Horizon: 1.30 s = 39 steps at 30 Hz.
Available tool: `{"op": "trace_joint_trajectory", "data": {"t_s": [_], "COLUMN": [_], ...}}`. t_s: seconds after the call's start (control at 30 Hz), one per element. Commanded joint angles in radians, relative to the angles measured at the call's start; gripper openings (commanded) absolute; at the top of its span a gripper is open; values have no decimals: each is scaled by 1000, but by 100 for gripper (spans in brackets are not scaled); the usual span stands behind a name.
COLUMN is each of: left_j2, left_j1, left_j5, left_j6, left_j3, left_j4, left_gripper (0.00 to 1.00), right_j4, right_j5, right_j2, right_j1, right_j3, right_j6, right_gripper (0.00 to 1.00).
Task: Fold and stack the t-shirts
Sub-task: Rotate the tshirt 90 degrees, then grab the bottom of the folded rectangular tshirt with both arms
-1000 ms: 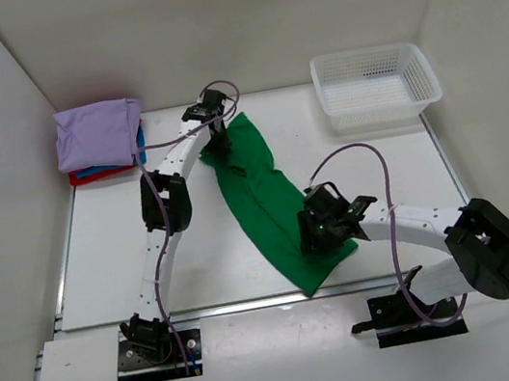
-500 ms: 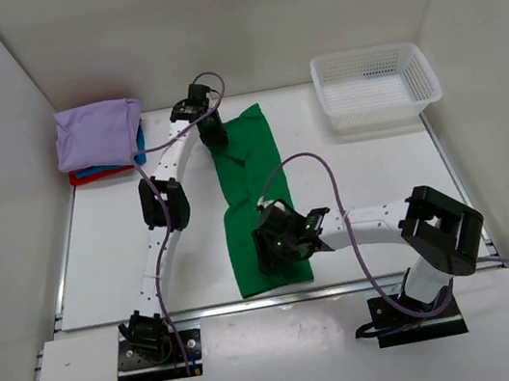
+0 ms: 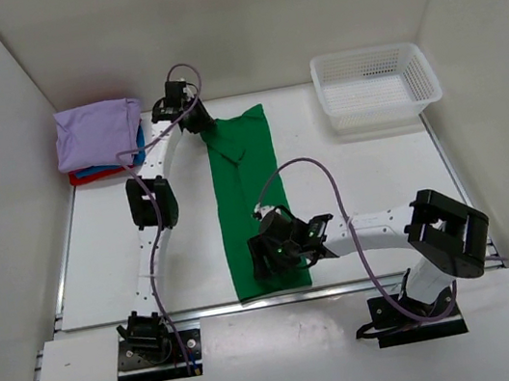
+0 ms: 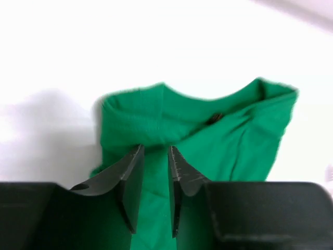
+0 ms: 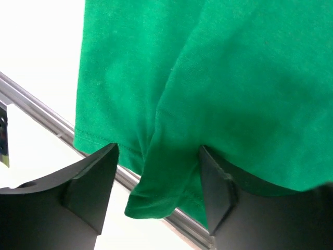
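The bright green t-shirt (image 3: 246, 187) lies as a long narrow strip down the middle of the table, collar at the far end. My left gripper (image 3: 192, 118) is at the collar's left corner. In the left wrist view its jaws (image 4: 155, 148) stand a narrow gap apart over rumpled green cloth (image 4: 229, 135). My right gripper (image 3: 266, 261) is at the shirt's near end. In the right wrist view it (image 5: 158, 148) is wide open, with a loose fold of the hem (image 5: 161, 203) between the fingers. The lavender shirt (image 3: 97, 134) tops the folded stack at the far left.
Blue (image 3: 139, 155) and red (image 3: 86, 177) folded shirts lie under the lavender one. A white mesh basket (image 3: 374, 84) stands at the far right. The shirt's near hem reaches the metal rail (image 5: 47, 122) at the table's front edge (image 3: 158, 317).
Both arms swung the shirt from a diagonal to a straight strip, its near end moving left. The right gripper has opened. The left gripper moved farther back.
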Motion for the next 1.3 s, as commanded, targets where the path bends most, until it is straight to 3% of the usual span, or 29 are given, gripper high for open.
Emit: {"op": "trace_joint_trajectory", "data": {"t_s": [0.0, 0.1, 0.2, 0.27, 0.3, 0.37, 0.43, 0.47, 0.5, 0.6, 0.7, 0.73, 0.77, 0.87, 0.9, 1.0, 1.27], "left_j2": [-125, -231, -307, -366, -404, -571, -673, -751, -785, -1118, -1372, -1415, -1539, -1662, -1713, -1779, -1690], "left_j1": [28, 50, 72, 41, 3, -66, -126, -178, -188, -218, -247, -281, -316, -382, -398, -482, -692], "left_j5": [48, 114, 160, 79, -39, -77, -174, -223, -217, -159, -88, -97, -117, -107, -113, -146, -212], "left_j6": [-26, -20, 94, 192, 193, 227, 204, 187, 170, 103, 31, 18, -26, -103, -144, -238, -356], "left_j3": [45, 48, 74, 59, -5, -317, -459, -554, -611, -1113, -1492, -1550, -1719, -1918, -1996, -2139, -2224], "left_j4": [129, 77, -293, -534, -589, -556, -517, -485, -467, -267, -97, -48, 4, 104, 154, 237, 369], "left_gripper": [37, 41, 38, 36, 33, 25, 10, 8, 9, 16, 23, 23, 24, 32, 39, 44, 43], "right_j4": [-93, -136, -159, -150, -155, -133, -118, -126, -138, -221, -268, -277, -309, -359, -379, -393, -319], "right_j5": [20, 34, 86, 92, 97, 113, 110, 95, 104, 113, 101, 92, 87, 121, 123, 115, 77], "right_j2": [25, -3, -64, -107, -136, -191, -222, -245, -251, -314, -389, -405, -431, -485, -492, -528, -517], "right_j1": [-26, -7, -14, -36, -61, -97, -129, -149, -163, -207, -249, -255, -264, -273, -273, -254, -165], "right_j3": [-23, 43, 61, 54, 49, 18, 3, 0, 0, -15, -78, -95, -136, -175, -193, -242, -318], "right_j6": [-122, -173, -199, -223, -225, -269, -289, -303, -302, -279, -238, -234, -215, -173, -159, -109, -4], "right_gripper": [63, 66, 67, 68, 67, 67, 68, 68, 67, 68, 67, 66, 65, 63, 62, 60, 59]}}
